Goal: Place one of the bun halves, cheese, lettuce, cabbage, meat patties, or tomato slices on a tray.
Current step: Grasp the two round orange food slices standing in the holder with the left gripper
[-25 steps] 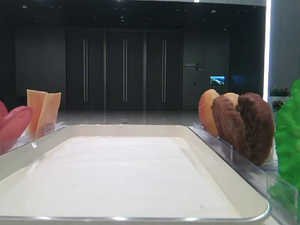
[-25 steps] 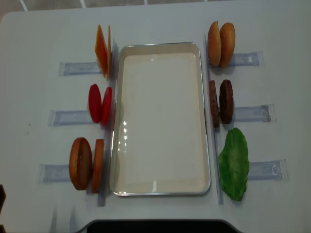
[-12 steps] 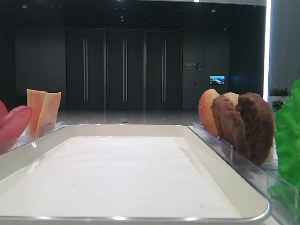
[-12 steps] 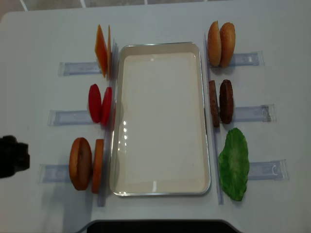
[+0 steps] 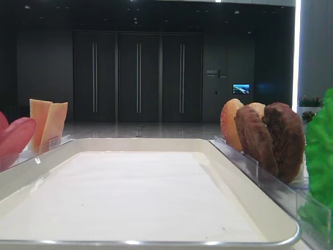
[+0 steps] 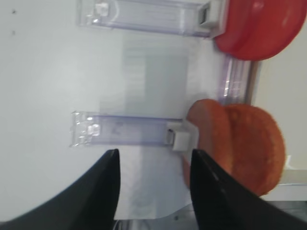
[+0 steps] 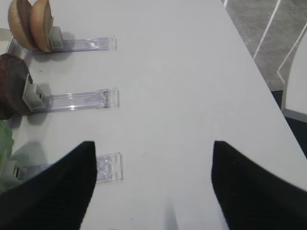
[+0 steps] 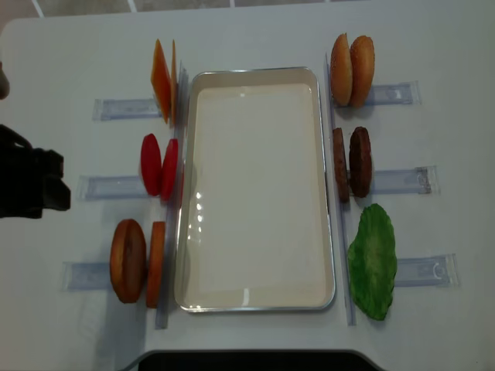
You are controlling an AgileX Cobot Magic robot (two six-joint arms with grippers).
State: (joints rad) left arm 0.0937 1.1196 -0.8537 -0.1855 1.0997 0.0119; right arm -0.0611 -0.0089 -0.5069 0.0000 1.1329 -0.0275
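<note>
The white tray (image 8: pixel 255 193) lies bare in the middle of the table. On its left stand cheese (image 8: pixel 162 80), tomato slices (image 8: pixel 158 165) and two bun halves (image 8: pixel 136 261). Its right side has more bun halves (image 8: pixel 352 69), meat patties (image 8: pixel 352 162) and lettuce (image 8: pixel 373 260). Cabbage is out of view. My left gripper (image 8: pixel 54 189) hovers at the left edge, open and empty (image 6: pixel 154 187), with the near bun halves (image 6: pixel 235 143) off to the right of its fingertips. My right gripper (image 7: pixel 153 182) is open over bare table, right of the racks.
Clear plastic racks (image 8: pixel 116 108) stick out sideways from each food pair, one (image 6: pixel 124 129) just beyond my left fingertips and another (image 7: pixel 108 167) by my right gripper's left finger. The table's right edge (image 7: pixel 259 72) drops to the floor.
My left arm has come into the overhead view from the near left corner and moved away along the left edge to beside the tomato rack. No food has moved.
</note>
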